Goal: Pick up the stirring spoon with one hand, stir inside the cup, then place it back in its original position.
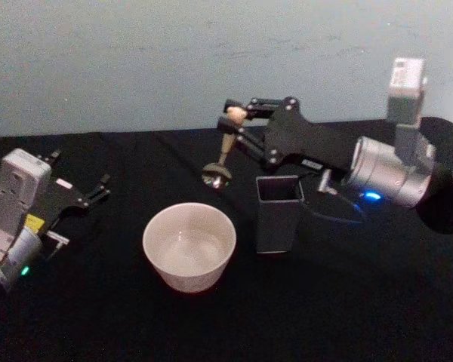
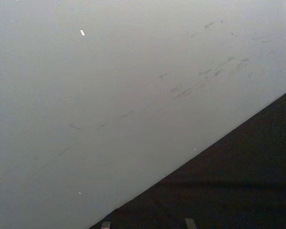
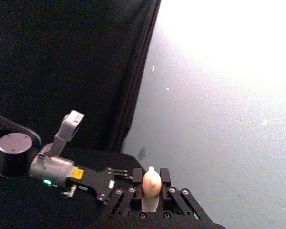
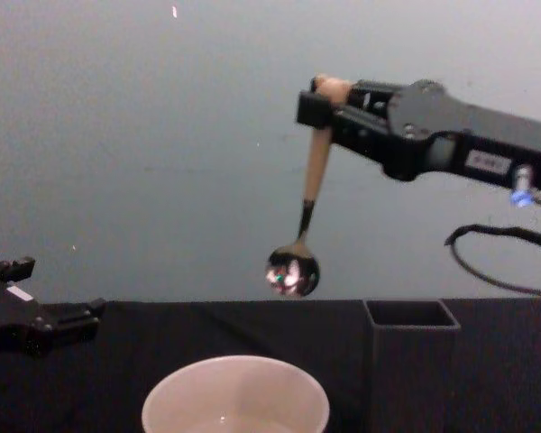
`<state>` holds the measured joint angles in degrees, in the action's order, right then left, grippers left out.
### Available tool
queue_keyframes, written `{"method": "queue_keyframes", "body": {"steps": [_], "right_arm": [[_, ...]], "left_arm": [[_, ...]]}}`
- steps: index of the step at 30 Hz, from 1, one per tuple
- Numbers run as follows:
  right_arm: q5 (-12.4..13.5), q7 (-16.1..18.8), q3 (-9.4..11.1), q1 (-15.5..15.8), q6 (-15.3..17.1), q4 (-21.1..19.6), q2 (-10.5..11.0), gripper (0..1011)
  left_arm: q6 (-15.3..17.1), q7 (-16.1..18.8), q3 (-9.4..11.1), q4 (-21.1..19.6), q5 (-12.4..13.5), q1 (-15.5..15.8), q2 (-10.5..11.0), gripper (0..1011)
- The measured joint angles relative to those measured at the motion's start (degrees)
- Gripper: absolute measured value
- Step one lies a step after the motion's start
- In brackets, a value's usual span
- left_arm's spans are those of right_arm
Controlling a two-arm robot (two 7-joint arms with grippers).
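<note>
Carrying is the step in hand. Head view: right gripper (image 1: 235, 117) clamps the stirring spoon (image 1: 225, 145) by its handle top, bowl dangling beyond the cup (image 1: 187, 275); left gripper (image 1: 90, 192) sits spread open, well left of the cup. Chest view: spoon high above the cup. Next, I reckon: lower it into the dark holder.

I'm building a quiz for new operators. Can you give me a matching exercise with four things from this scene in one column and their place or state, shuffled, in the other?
Things
1. stirring spoon
2. cup
3. dark holder
4. left gripper

Place or state
A. open and empty, low at the left side
B. stands on the table, right of the cup
C. hangs bowl-down in the air, clamped by the right gripper
D. cream-white, mouth up, on the table near the robot

Pairs: 1-C, 2-D, 3-B, 4-A
</note>
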<state>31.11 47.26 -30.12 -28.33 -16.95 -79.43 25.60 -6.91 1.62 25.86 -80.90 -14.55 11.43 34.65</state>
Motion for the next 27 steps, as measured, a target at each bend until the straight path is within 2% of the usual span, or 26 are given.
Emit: {"method": "queue_keyframes", "body": {"steps": [14,27], "right_arm": [[1.11,-2.15,4.22,2.87,0.14,-3.31,4.71,213],[1.25,-2.7,5.4,5.24,1.22,-4.18,6.45,213]], "left_arm": [[0.0,0.0,0.0,0.0,0.0,0.0,0.0,1001],[0.0,0.0,0.0,0.0,0.0,0.0,0.0,1001]]}}
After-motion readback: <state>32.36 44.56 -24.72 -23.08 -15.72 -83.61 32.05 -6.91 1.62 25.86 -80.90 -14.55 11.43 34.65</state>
